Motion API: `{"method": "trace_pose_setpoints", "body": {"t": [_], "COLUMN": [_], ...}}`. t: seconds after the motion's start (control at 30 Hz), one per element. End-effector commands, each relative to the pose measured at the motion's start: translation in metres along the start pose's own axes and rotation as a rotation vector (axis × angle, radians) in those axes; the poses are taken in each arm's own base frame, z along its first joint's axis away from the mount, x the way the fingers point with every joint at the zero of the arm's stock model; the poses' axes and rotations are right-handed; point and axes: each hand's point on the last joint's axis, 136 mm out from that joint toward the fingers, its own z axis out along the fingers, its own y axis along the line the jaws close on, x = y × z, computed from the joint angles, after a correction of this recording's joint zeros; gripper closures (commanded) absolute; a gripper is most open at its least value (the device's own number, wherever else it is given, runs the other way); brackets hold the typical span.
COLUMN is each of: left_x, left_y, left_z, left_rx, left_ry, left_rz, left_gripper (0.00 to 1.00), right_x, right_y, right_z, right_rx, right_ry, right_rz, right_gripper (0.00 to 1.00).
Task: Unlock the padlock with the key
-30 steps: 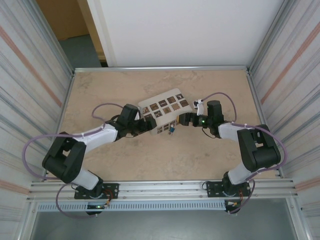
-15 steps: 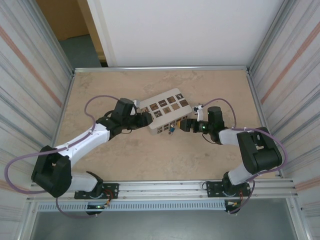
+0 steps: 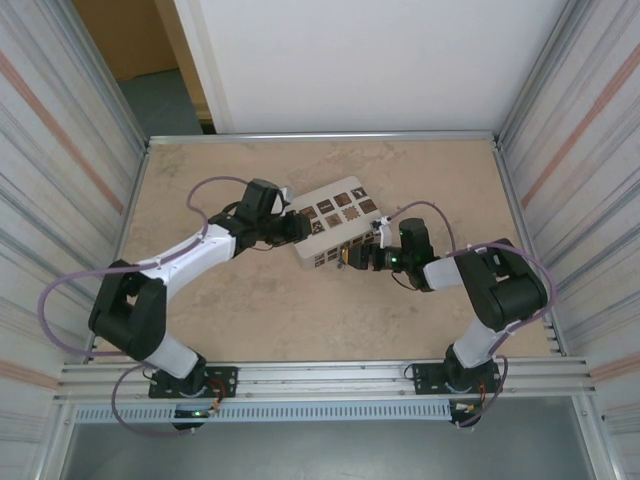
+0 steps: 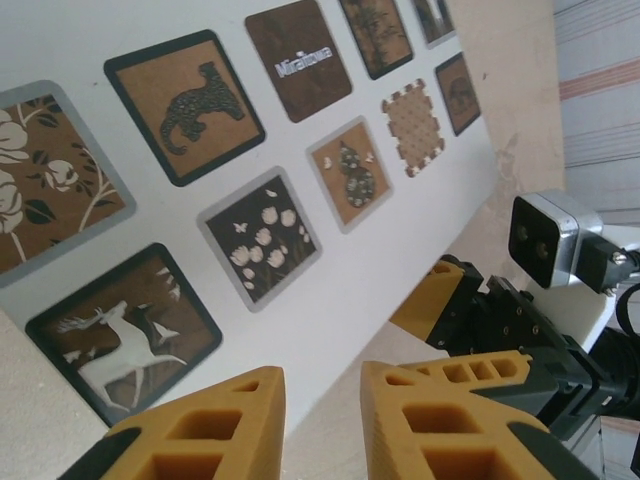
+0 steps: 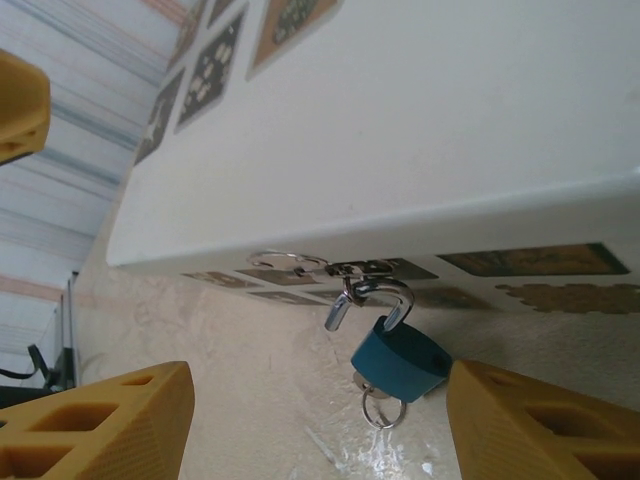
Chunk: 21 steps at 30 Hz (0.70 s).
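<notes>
Table [image 3: 250,320] with box [image 3: 318,238] at its middle, already unlocked.
Left gripper [image 3: 292,228], fingers nearly together at the box's left end, presumably steadies it; grip cannot be told. Right gripper [image 5: 320,385], spread, flanks the padlock [image 5: 400,360] hanging on the near face, key ring [image 5: 377,407] beneath.
</notes>
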Motion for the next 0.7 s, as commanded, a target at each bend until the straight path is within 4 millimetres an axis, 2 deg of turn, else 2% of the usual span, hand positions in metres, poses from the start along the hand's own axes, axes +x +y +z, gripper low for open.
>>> {"method": "trace_pose_setpoints", "body": {"t": [0.0, 0.4, 0.67], "left_x": [-0.009, 0.004, 0.010], "left_y": [-0.007, 0.022, 0.031], "left_z": [0.003, 0.027, 0.034], "left_rx": [0.031, -0.046, -0.066], "left_ry": [0.009, 0.080, 0.100], "left_rz": [0.025, 0.007, -0.004], "left_gripper": [0.77, 0.79, 0.80], "right_x": [-0.014, -0.018, -0.016], "right_y": [0.004, 0.001, 0.011], "right_z": [0.008, 0.021, 0.025], "right_rx": [-0.016, -0.036, -0.095], "right_ry": [-0.032, -0.038, -0.030], "right_rz": [-0.024, -0.044, -0.064], "right_gripper": [0.34, 0.36, 0.38]}}
